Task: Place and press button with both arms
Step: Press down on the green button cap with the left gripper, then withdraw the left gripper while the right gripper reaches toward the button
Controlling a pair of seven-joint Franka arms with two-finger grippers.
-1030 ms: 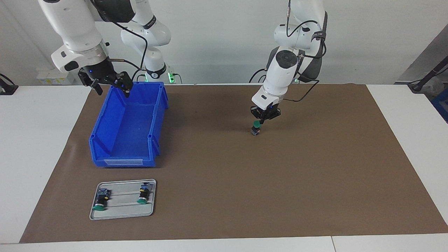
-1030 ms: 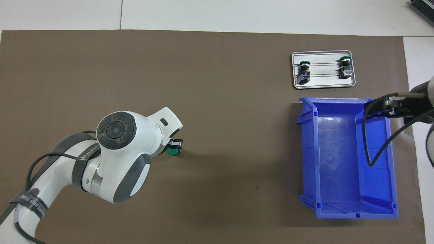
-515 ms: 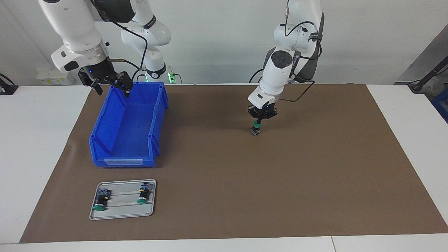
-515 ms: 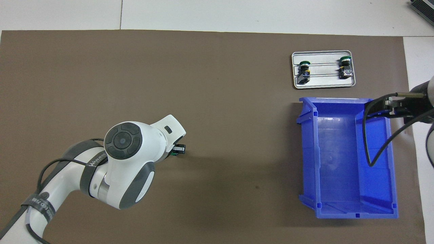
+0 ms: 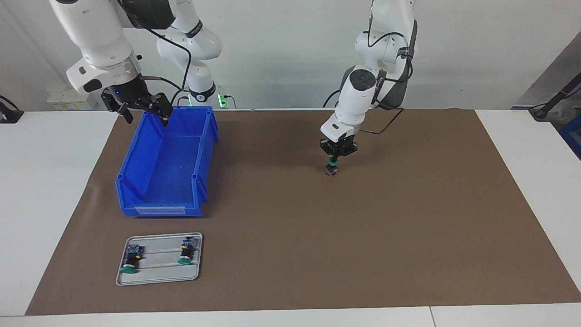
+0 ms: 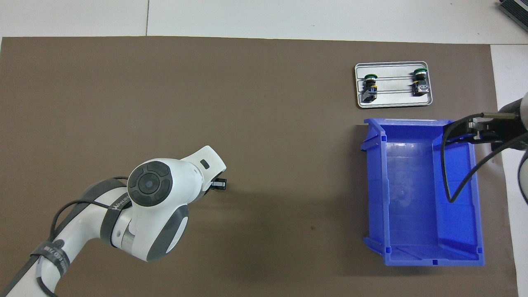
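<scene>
Your left gripper [image 5: 336,157], just right of centre in the facing view, points straight down with its fingertips clenched together, pressing on the green cap of the button [image 5: 332,167]. The button stands upright on the brown mat [image 5: 408,218]. From overhead, the left arm's wrist hides the button; only the gripper's black tip [image 6: 220,184] shows.

Your right gripper [image 5: 144,105], upper left in the facing view, hangs released over the blue bin [image 5: 136,200], which holds nothing. A pale label on the bin's front is unreadable. The strap lettering on the left arm is too small to read.

Lower left, a grey tray [image 5: 159,278] holds two more green-capped buttons [image 5: 128,261] [image 5: 185,253].
</scene>
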